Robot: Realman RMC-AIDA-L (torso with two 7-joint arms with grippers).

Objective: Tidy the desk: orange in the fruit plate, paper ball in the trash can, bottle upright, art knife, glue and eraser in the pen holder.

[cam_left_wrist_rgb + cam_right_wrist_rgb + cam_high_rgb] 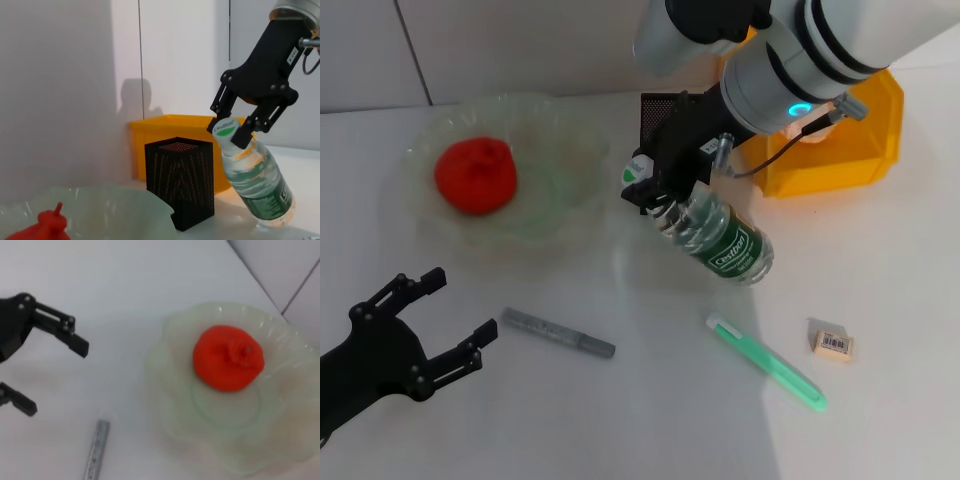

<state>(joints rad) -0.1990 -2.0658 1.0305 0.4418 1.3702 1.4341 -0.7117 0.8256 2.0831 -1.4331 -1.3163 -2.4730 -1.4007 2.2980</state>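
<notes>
Head view, right gripper (pixel 653 190) clamping tilted bottle (pixel 720 238), pen holder (pixel 658 118) behind

- The desk (pixel 620 420) was plain white.
- The orange (pixel 475 176) was red-orange, on a pale green translucent plate (pixel 560 205).
- The bottle (pixel 720 240) was clear, with a green label lettered in white and a white cap topped by green.
- Behind the bottle, the holder (pixel 180 180) was black mesh, glowing orange inside.
- The bin (pixel 850 140) behind the holder was yellow-orange.
- The knife (pixel 558 334) was grey, speckled.
- The glue (pixel 767 362) was bright translucent green.
- The eraser (pixel 833 343) was beige, its sleeve white with a black barcode.
- Both grippers, left (pixel 445 325) and right (pixel 655 190), were black.
</notes>
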